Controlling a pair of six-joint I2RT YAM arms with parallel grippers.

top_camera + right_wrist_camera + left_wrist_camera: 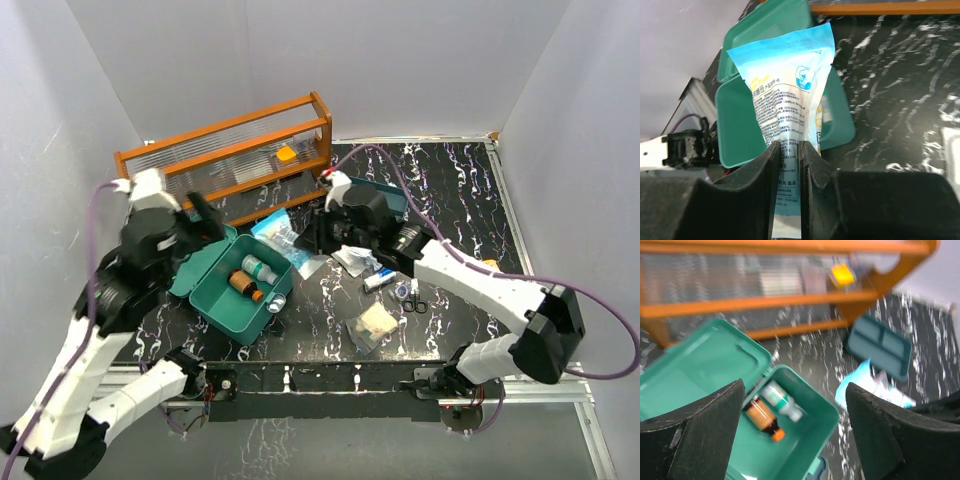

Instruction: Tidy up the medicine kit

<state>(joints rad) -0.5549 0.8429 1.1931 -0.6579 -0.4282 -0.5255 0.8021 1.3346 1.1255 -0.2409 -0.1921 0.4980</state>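
The teal medicine kit (230, 308) lies open left of centre, its lid (205, 264) flat behind it. An amber bottle (243, 283) and a white-and-green bottle (258, 268) lie inside. My left gripper (795, 435) hangs open above the kit (790, 452), nothing between its fingers. My right gripper (788, 155) is shut on a blue-and-white packet (785, 95), held upright just right of the kit (737, 135). In the top view the packet (278, 230) sticks out left of the right gripper (315, 232). The kit's tray insert (880, 345) rests on the table beyond, near the rack.
An orange-brown wooden rack (230, 150) with clear ribbed panels and a yellow item (287, 154) stands at the back left. Scissors (415, 300), a small tube (378, 282), a white packet (355, 258) and a gauze pack (375, 325) lie on the black marbled table (460, 190) right of the kit.
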